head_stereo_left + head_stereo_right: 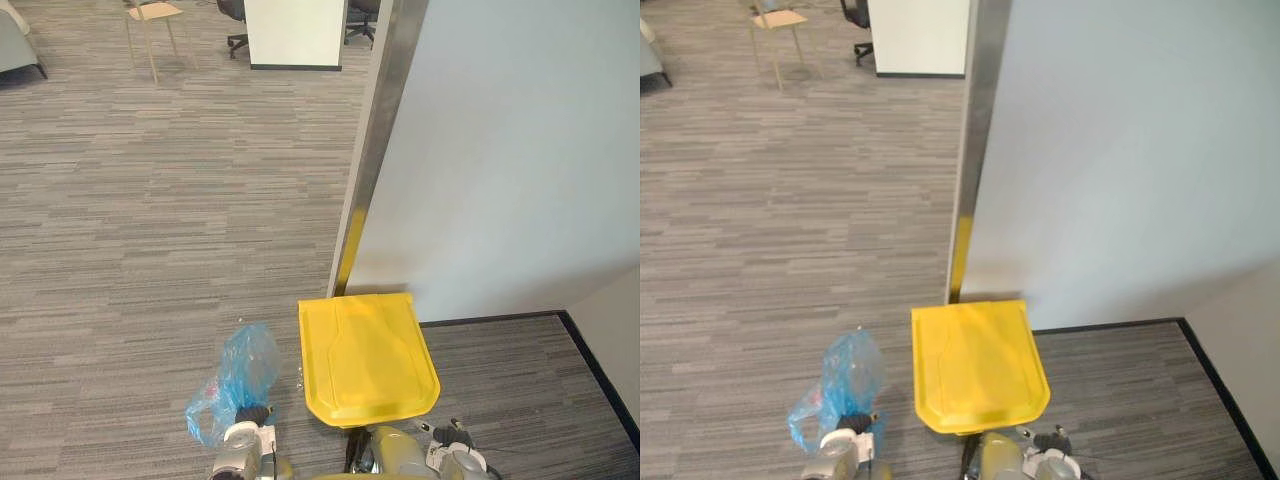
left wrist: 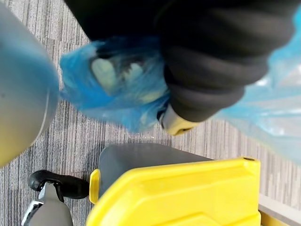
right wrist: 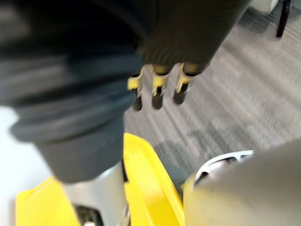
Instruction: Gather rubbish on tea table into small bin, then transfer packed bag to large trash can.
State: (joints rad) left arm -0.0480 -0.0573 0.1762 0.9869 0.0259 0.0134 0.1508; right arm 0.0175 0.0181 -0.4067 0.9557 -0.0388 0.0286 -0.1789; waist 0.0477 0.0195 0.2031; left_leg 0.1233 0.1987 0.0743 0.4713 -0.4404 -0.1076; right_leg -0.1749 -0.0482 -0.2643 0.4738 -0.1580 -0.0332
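Holding: left hand (image 1: 248, 418) clenched on blue bag (image 1: 238, 375) beside trash can (image 2: 141, 160), yellow lid (image 1: 365, 355) shut; bag drop-in pending. Right hand (image 3: 157, 87) grip unclear.

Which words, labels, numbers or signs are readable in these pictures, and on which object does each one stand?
None can be read.
The yellow bin lid, the blue bag and the white wall show no print.
Any print on what lies inside the bag is too small to read.
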